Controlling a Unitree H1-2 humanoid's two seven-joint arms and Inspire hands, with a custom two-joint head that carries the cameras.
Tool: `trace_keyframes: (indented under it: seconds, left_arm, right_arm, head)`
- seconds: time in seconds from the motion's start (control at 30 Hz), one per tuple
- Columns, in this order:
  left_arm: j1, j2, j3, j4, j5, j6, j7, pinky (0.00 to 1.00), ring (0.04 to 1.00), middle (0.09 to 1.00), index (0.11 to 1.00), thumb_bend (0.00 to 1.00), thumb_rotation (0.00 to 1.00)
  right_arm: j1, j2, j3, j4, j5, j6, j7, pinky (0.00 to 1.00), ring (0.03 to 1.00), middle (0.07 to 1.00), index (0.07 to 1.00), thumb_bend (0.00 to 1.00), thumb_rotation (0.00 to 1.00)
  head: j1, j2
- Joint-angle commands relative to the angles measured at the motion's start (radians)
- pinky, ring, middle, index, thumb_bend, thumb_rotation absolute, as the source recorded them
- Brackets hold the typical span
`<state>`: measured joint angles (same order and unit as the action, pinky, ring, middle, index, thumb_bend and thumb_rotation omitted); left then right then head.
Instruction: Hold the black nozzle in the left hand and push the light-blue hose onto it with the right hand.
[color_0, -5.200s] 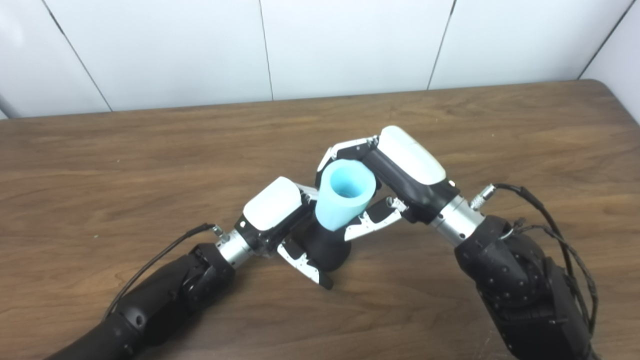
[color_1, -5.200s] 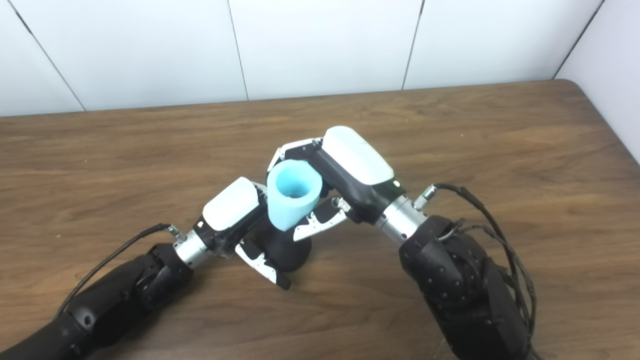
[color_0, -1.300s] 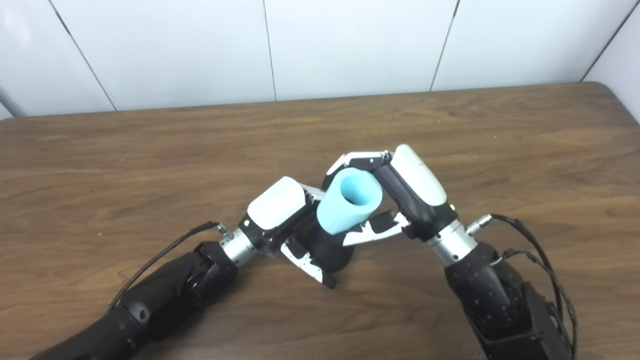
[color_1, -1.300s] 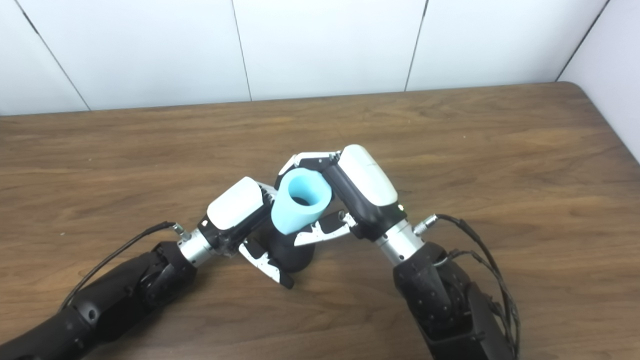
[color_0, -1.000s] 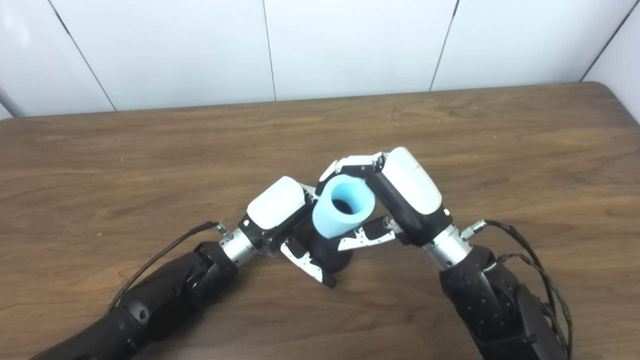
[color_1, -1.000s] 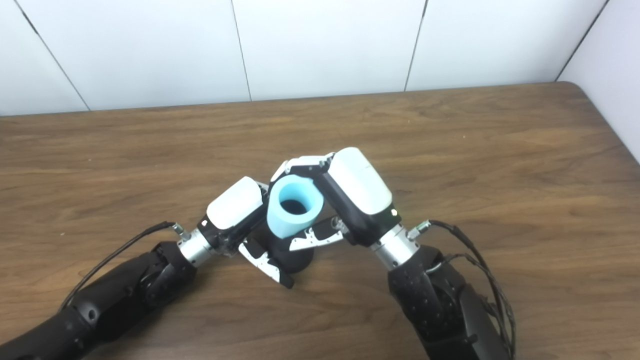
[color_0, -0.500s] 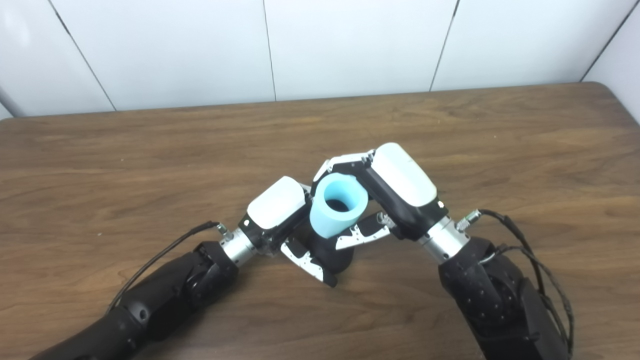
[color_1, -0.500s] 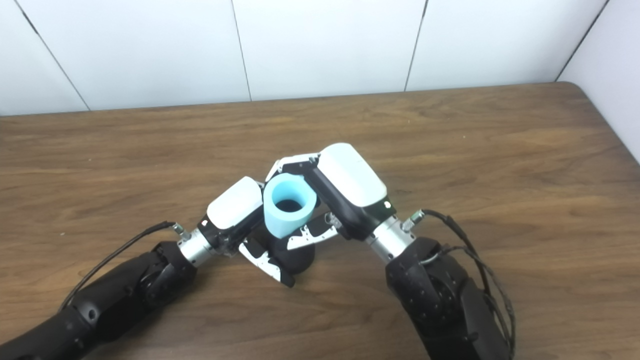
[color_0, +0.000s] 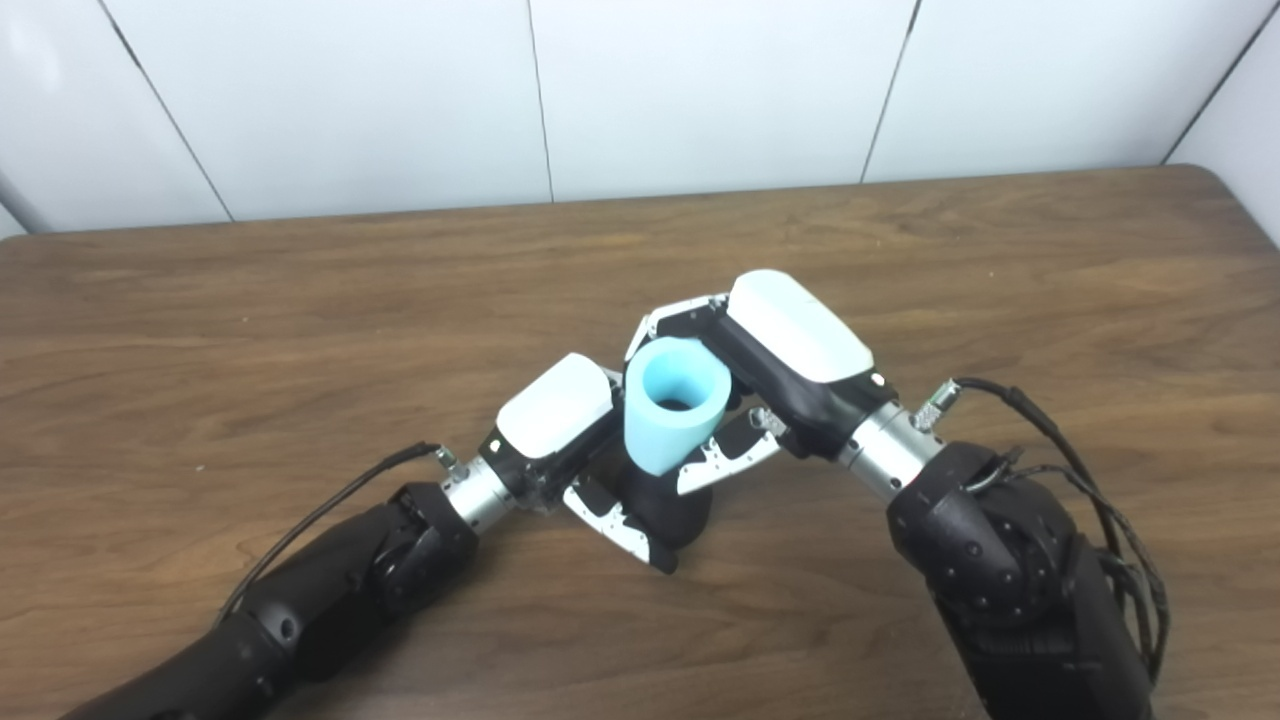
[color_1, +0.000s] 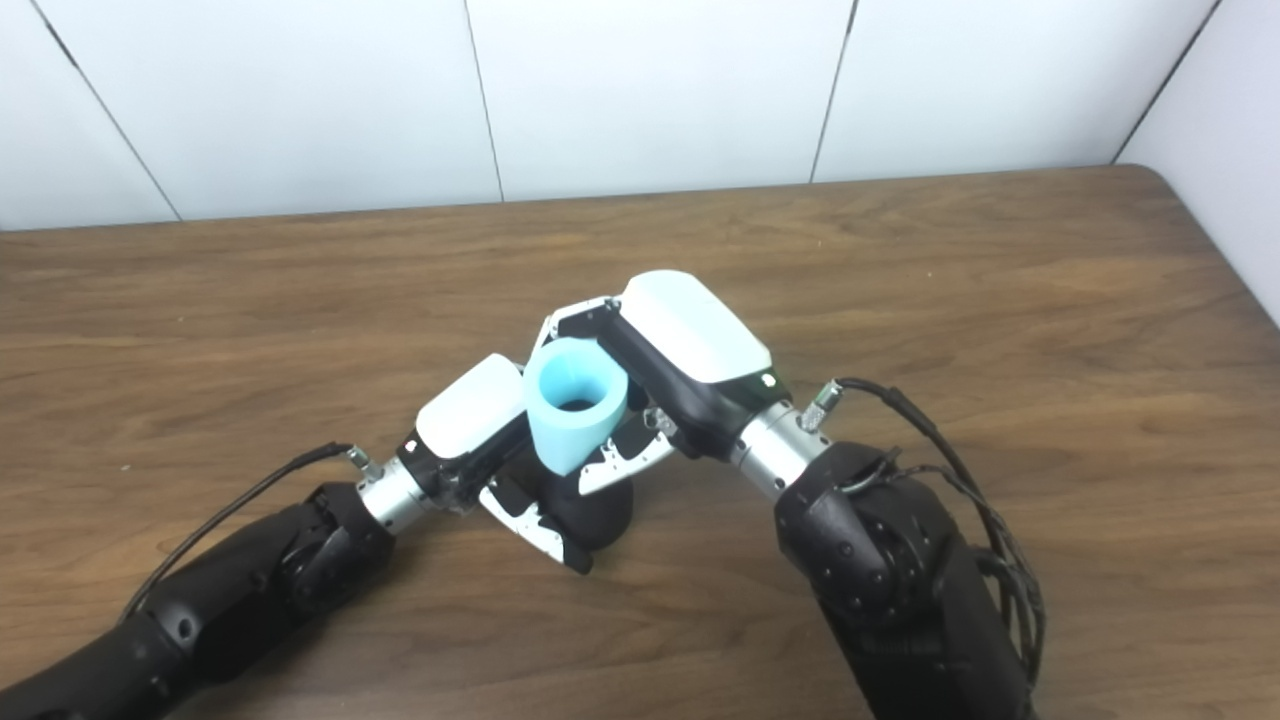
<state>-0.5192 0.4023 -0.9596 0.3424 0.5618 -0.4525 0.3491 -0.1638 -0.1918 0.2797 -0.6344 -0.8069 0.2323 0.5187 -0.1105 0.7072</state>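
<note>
At the middle of a wooden table (color_0: 300, 330), the left hand (color_0: 565, 440) grips the black nozzle (color_0: 675, 505), its base near the tabletop, while the right hand (color_0: 770, 370) wraps its fingers around the light-blue hose (color_0: 665, 410), seated upright over the nozzle's top, open end up.

light-blue hose (color_0: 668, 404) short, upright, open end up, seated on black nozzle (color_0: 668, 510), nozzle's wide base at wooden table
</note>
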Motion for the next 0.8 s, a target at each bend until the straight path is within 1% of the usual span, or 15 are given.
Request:
trace_keyframes:
  seconds: [0.0,0.13,0.47,0.67,0.7,0.73,0.77]
  left_arm:
    - [0.176,-0.063,-0.102,0.119,-0.006,-0.017,-0.014,0.38,0.475,0.507,0.466,0.52,0.0]
    - [0.178,-0.061,-0.099,0.117,-0.008,-0.017,-0.019,0.39,0.484,0.506,0.466,0.52,0.0]
    - [0.176,-0.057,-0.099,0.114,-0.008,-0.017,-0.022,0.4,0.49,0.504,0.469,0.52,0.0]
    - [0.177,-0.056,-0.095,0.108,-0.011,-0.017,-0.033,0.4,0.494,0.507,0.465,0.52,0.0]
    - [0.177,-0.056,-0.095,0.108,-0.012,-0.017,-0.034,0.39,0.489,0.507,0.465,0.52,0.0]
    - [0.177,-0.056,-0.095,0.109,-0.015,-0.017,-0.035,0.38,0.482,0.507,0.465,0.52,0.0]
    - [0.176,-0.057,-0.097,0.111,-0.015,-0.017,-0.033,0.38,0.475,0.506,0.466,0.52,0.0]
  right_arm:
    - [-0.002,-0.024,-0.012,-0.022,-0.039,-0.005,0.009,0.08,0.126,0.469,0.483,0.53,0.0]
    - [0.011,-0.021,-0.012,-0.013,-0.044,-0.022,-0.015,0.08,0.131,0.469,0.483,0.53,0.0]
    - [0.032,-0.019,-0.014,-0.003,-0.037,-0.037,-0.054,0.08,0.13,0.469,0.483,0.53,0.0]
    - [0.039,-0.011,-0.016,-0.003,-0.052,-0.042,-0.061,0.09,0.137,0.469,0.484,0.53,0.0]
    - [0.039,-0.008,-0.015,-0.007,-0.061,-0.034,-0.054,0.09,0.153,0.442,0.508,0.53,0.0]
    - [0.038,-0.006,-0.014,-0.01,-0.067,-0.028,-0.049,0.1,0.17,0.463,0.507,0.53,0.0]
    - [0.036,-0.007,-0.012,-0.011,-0.074,-0.026,-0.044,0.12,0.202,0.517,0.498,0.52,0.07]
  head:
    - [-0.001,-0.001]
    - [-0.001,0.0]
    - [-0.003,0.0]
    - [0.001,0.0]
    - [0.001,0.0]
    - [0.001,0.0]
    - [0.001,0.0]
